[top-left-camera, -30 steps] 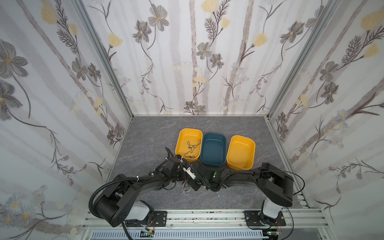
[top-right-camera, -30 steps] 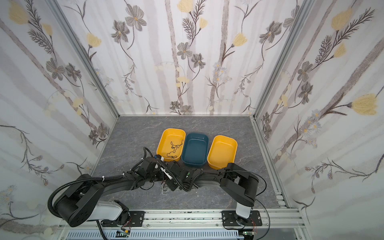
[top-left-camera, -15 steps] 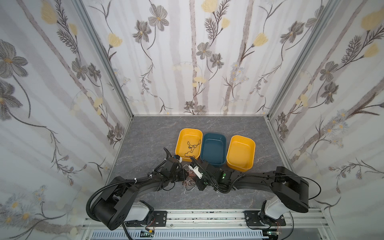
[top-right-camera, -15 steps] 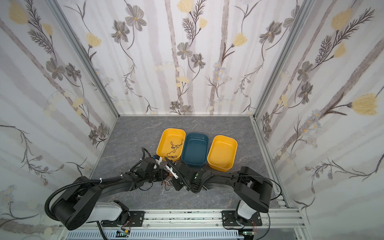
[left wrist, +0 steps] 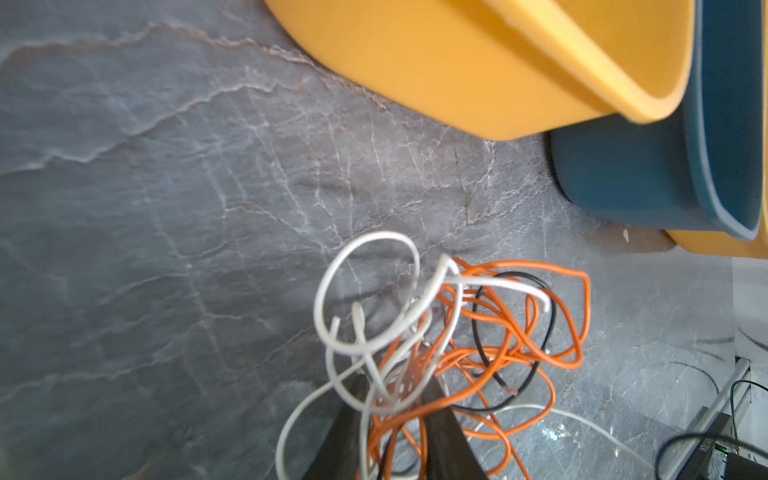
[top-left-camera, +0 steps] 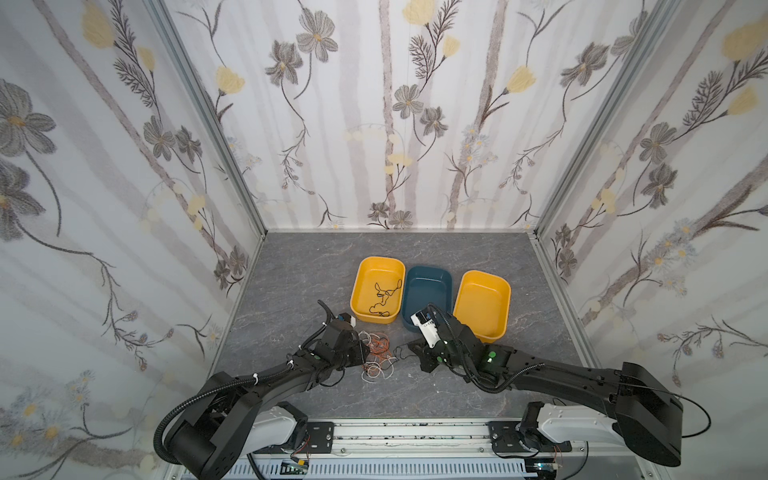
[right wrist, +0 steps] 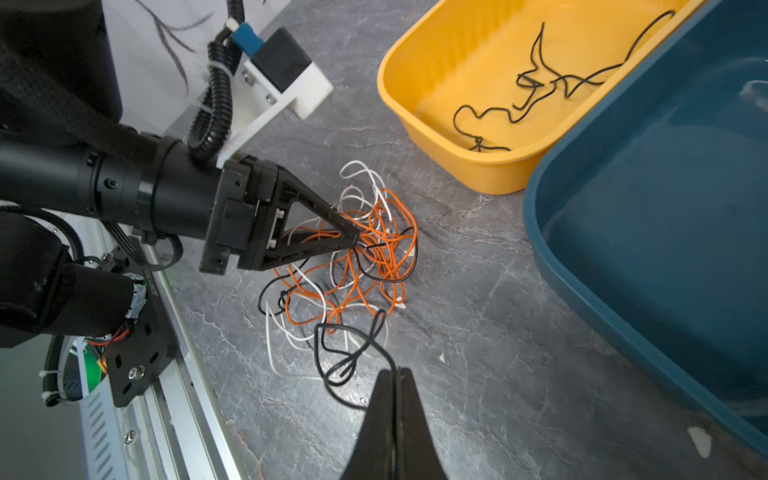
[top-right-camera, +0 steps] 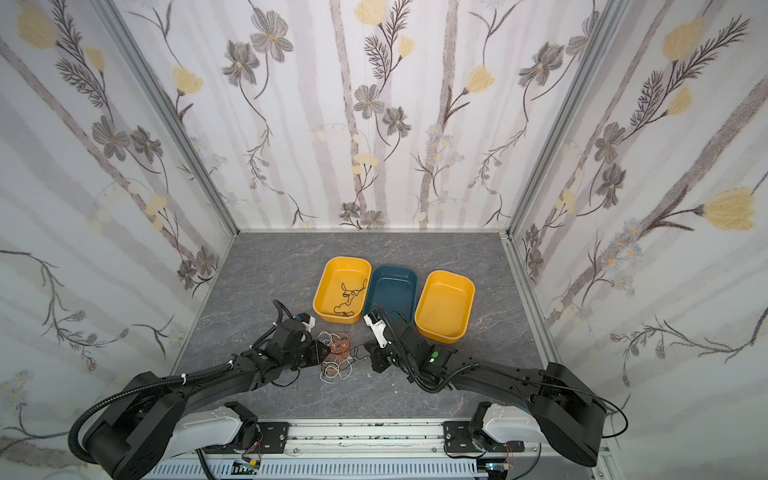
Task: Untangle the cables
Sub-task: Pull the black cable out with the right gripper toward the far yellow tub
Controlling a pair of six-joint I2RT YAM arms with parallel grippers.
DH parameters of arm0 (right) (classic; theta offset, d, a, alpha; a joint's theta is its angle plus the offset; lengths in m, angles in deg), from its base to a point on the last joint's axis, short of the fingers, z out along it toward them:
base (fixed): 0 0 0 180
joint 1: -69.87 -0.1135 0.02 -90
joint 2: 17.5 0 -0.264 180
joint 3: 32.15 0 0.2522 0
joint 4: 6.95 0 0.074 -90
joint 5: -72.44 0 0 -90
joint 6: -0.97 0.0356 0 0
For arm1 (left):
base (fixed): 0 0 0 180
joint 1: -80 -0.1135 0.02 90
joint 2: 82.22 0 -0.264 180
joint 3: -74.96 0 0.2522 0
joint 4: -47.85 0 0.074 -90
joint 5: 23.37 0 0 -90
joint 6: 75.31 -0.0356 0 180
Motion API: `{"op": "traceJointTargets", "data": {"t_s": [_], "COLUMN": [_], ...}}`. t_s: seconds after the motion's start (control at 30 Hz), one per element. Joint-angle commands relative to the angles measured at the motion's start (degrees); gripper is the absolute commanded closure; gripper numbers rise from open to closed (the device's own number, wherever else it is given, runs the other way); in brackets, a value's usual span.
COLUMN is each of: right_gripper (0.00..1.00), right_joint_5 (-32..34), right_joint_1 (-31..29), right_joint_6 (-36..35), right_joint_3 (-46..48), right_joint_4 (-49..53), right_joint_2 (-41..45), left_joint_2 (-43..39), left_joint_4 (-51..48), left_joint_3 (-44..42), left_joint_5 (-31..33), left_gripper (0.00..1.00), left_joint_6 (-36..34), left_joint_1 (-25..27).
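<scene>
Knotted cables (top-left-camera: pixel 377 352) on the table (top-left-camera: pixel 311 270), just near of the left yellow tray (top-left-camera: pixel 381 259). Clamped in the part-closed left gripper (left wrist: pixel 395 386): orange and white strands. Pinched in the fully closed right gripper (right wrist: pixel 392 374): one black cable (right wrist: pixel 332 353). Yank hard and risk cinching the knot or dragging the whole heap. Pinch most readable from the right wrist, fainter in both top views.

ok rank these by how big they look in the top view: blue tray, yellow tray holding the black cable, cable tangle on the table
1. yellow tray holding the black cable and blue tray: about alike; the blue one's near corner is hidden, so unranked.
2. cable tangle: clearly smallest.
</scene>
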Motion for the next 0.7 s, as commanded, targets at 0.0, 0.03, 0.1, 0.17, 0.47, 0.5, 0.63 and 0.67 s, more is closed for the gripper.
{"op": "traceJointTargets", "data": {"t_s": [0.0,0.03,0.1,0.17,0.47,0.5,0.63,0.67], "right_gripper": [1.0,1.0,1.0,1.0,1.0,1.0,1.0,1.0], "right_joint_5": [1.2,1.8,3.4,5.9,11.2,11.1,7.2,6.4], "right_joint_1": [1.6,2.2,3.7,5.1,15.4,16.4,18.7,18.8], "right_joint_6": [2.8,3.5,5.3,6.5,10.5,10.6,10.0,10.0], "right_joint_3": [1.5,1.9,2.9,4.0,9.3,9.7,9.6,9.3], "right_joint_4": [-2.4,-2.3,-1.7,-1.0,2.7,3.3,4.6,4.8], "right_joint_2": [3.0,4.0,6.4,9.0,25.5,27.4,30.2,30.1], "left_joint_2": [-1.6,-2.0,-3.0,-3.7,-4.4,-4.4,-4.3,-4.2], "left_joint_4": [-2.2,-2.4,-2.9,-3.3,-4.2,-4.2,-4.2,-4.2], "left_joint_3": [-0.8,-1.1,-1.5,-1.9,-2.2,-2.1,-1.8,-1.7], "left_joint_5": [2.1,2.2,2.7,3.3,5.2,5.3,5.2,5.0], "left_gripper": [0.76,0.76,0.76,0.76,0.76,0.76,0.74,0.74], "left_joint_6": [1.2,1.4,1.7,2.1,2.9,3.0,3.1,2.9], "left_joint_1": [-0.1,-0.2,-0.2,-0.4,-1.1,-1.2,-1.5,-1.6]}}
